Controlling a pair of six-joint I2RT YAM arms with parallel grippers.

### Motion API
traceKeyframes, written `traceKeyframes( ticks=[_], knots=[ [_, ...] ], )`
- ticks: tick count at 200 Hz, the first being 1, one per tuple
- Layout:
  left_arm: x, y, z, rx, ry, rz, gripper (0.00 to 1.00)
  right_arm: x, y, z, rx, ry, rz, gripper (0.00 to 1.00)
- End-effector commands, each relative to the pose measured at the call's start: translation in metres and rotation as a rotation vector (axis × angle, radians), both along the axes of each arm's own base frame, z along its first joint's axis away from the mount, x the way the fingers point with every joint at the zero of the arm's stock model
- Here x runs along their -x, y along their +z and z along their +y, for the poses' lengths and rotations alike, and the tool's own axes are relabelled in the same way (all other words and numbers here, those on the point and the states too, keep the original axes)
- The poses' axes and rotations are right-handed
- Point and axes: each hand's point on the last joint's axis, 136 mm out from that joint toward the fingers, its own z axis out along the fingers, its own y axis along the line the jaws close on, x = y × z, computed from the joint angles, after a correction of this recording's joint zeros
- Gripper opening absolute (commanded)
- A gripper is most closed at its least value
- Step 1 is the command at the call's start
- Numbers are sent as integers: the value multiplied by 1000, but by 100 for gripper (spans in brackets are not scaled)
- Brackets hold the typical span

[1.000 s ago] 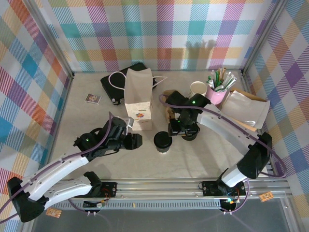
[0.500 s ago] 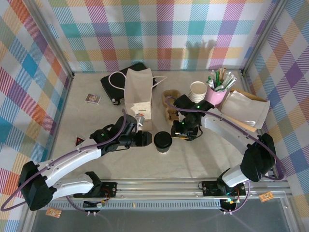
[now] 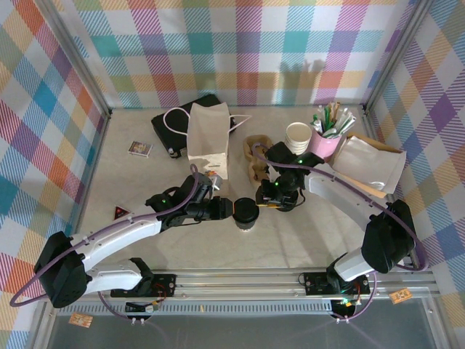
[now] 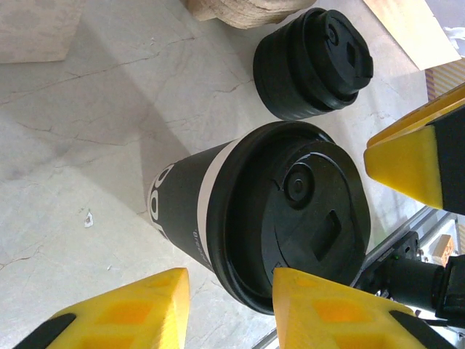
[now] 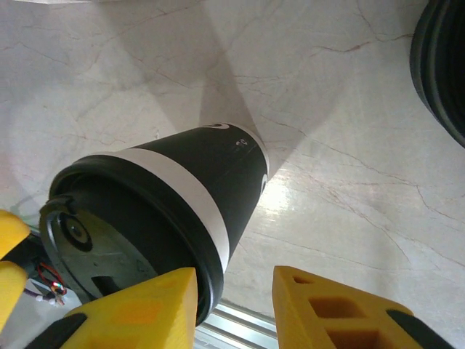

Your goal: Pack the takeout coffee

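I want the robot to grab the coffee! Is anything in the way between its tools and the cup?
No, nothing visible is in the way. The left tool and right tool sit right beside the coffee cup, one on each side. The stack of lids stands apart, not in between.

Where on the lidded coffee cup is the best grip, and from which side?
Probably the takeout coffee by its wall just under the lid, coming in level from the left arm's side: it stands upright, tapers downward, and the wider lid rim would stop slipping.
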Motion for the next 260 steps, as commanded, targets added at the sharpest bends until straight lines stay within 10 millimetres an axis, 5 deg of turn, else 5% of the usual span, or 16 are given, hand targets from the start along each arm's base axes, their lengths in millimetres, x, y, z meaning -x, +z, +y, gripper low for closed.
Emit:
traceKeyframes(
  ticks=[1, 260],
  knots=[
    [0, -1, -6, 32, 2, -2, 35, 0, 1, 4, -43, 5, 16, 33],
    [-1, -32, -7, -15, 38, 90, 32, 20, -46, -1, -52, 11, 146, 25]
  ],
)
